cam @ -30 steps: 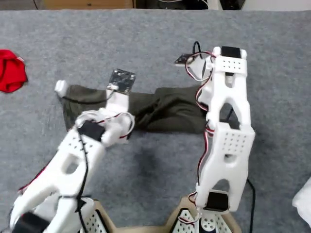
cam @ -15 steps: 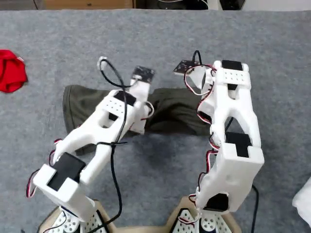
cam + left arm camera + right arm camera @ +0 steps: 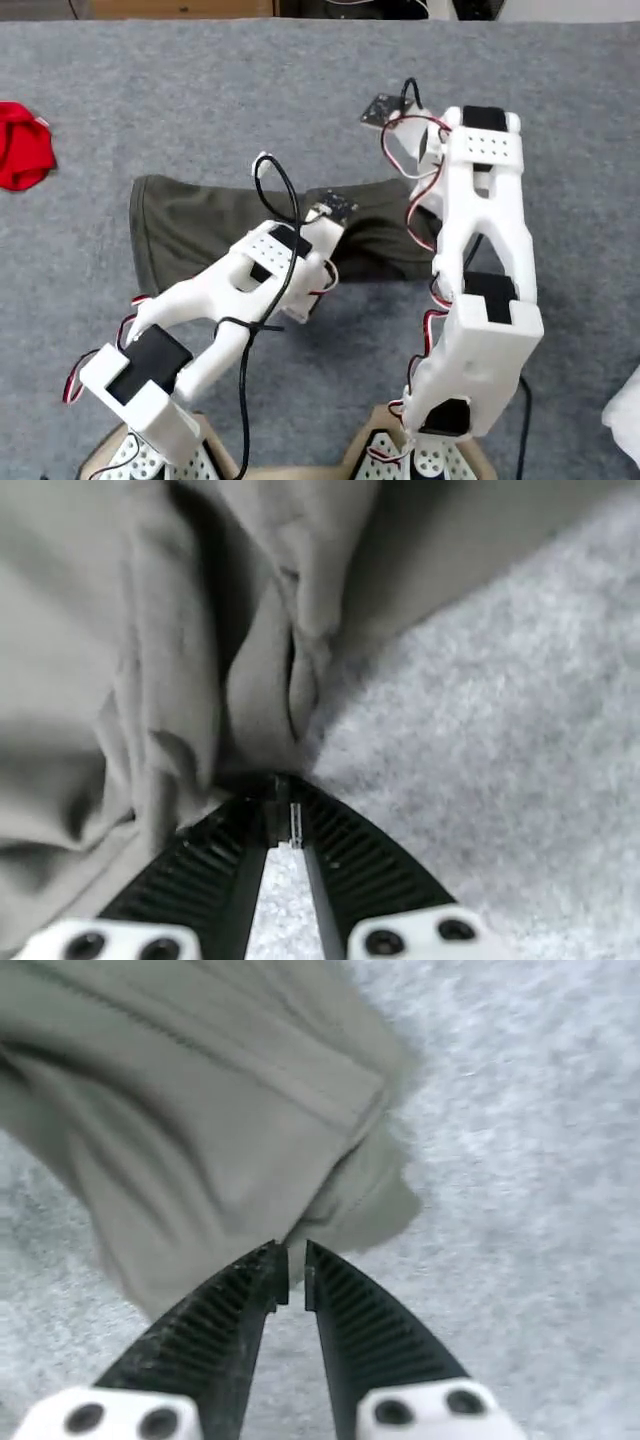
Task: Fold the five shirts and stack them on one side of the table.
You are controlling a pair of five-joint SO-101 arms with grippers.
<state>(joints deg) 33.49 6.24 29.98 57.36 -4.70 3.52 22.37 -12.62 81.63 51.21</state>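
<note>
An olive green shirt lies stretched across the middle of the grey table, rumpled toward its right end. My left gripper is shut against a raised fold of the shirt at its near edge, about mid-length; in the high view the left arm lies across the cloth. My right gripper sits at the shirt's right end, with its fingers closed to a thin slit above the edge of the cloth. The right arm hides that end from above.
A crumpled red shirt sits at the table's far left edge. A white cloth pokes in at the right edge near the front. Bare grey table runs behind the olive shirt.
My left arm has swung from the shirt's left part toward its middle and come down at the near edge. The shirt's left half now lies uncovered. The right arm has hardly moved.
</note>
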